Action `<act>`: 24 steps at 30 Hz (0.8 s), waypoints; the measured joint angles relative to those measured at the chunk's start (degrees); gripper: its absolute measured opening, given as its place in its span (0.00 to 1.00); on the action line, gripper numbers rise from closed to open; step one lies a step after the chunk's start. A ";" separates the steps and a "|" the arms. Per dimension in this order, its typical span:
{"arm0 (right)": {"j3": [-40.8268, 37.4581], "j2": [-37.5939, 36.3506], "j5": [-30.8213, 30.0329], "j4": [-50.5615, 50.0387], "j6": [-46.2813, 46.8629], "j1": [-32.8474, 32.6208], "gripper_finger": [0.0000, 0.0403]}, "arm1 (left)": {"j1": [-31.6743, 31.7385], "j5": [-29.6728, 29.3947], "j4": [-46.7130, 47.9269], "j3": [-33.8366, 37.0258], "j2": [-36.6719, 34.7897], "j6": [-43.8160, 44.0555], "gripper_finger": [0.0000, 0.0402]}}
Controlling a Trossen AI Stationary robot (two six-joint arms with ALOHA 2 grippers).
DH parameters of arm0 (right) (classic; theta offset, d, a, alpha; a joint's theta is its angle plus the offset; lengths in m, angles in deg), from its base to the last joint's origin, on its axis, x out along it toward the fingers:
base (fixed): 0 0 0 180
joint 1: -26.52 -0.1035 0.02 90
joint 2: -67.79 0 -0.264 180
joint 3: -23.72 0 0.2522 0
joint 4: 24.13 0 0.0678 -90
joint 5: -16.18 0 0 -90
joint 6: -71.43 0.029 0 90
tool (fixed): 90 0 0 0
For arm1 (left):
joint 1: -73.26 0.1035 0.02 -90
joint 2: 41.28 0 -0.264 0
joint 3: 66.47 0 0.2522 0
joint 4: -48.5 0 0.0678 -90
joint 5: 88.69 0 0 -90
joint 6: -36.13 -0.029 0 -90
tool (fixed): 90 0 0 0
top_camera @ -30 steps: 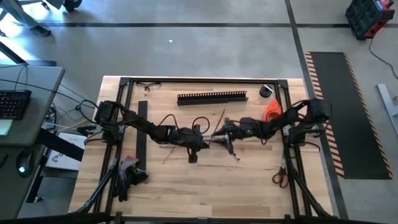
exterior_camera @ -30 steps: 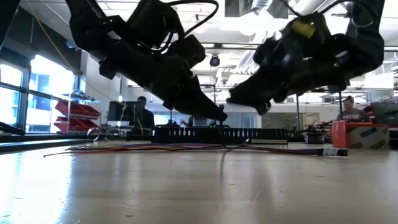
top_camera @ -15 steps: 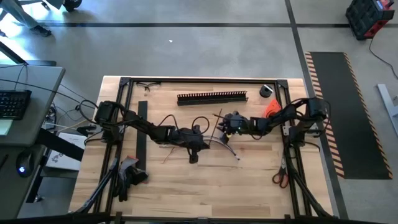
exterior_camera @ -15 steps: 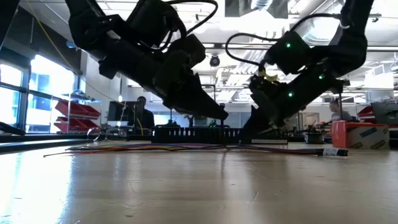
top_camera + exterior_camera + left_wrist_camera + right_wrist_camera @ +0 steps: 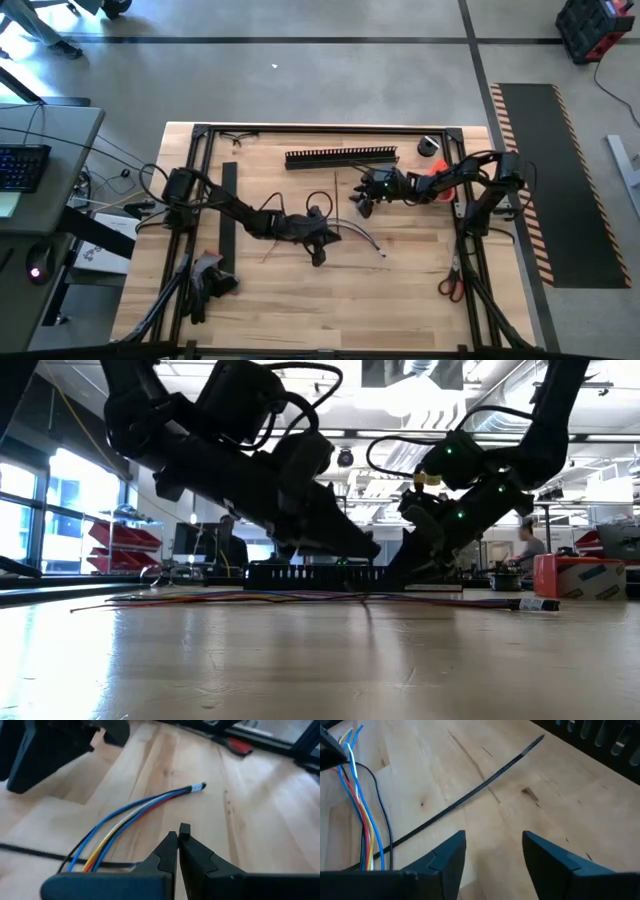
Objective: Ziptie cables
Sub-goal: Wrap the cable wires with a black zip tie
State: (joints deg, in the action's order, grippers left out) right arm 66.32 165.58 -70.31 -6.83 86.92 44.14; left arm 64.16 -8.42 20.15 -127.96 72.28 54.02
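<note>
The cables (image 5: pixel 362 243), a bunch of blue, white, yellow and red wires (image 5: pixel 142 809) bound at one end (image 5: pixel 199 786), lie flat on the wooden table at its middle. My left gripper (image 5: pixel 178 836) is shut and hovers just above the table beside them (image 5: pixel 335 238), with the head of a thin black zip tie between its fingers. My right gripper (image 5: pixel 494 851) stands open farther toward the far right (image 5: pixel 358 205), low over the wood. The zip tie's thin straight black tail runs ahead of its fingers. The cables' loose ends (image 5: pixel 362 815) show beside it.
A long black slotted strip (image 5: pixel 341 157) lies near the far edge, another (image 5: pixel 228 205) at the left. An orange object (image 5: pixel 438 178) and a black roll (image 5: pixel 428 145) sit far right, scissors (image 5: pixel 450 285) near right. Bare wood lies near the front edge (image 5: pixel 330 310).
My right gripper has drawn away from my left gripper and the cables toward the table's far right, sinking and tipping further down. My left gripper has rolled a little and stayed shut. The cables have stayed on the table.
</note>
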 joint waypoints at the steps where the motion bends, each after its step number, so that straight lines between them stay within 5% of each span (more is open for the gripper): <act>1: -0.02 0.07 0.00 0.07 -0.05 -0.02 0.46 | -0.01 0.09 -0.60 0.00 0.34 0.00 0.00; 11: 2.47 7.30 0.22 9.46 3.13 -0.02 0.48 | -0.01 1.60 -1.02 0.00 0.94 -0.02 0.00; 24: 14.32 13.65 0.90 -0.06 -0.08 1.22 0.58 | -0.14 3.19 -0.12 0.00 0.94 -0.02 0.00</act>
State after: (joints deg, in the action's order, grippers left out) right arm 80.64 179.23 -69.41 -6.88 86.84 45.36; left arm 64.03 -5.23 20.02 -127.96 73.22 54.00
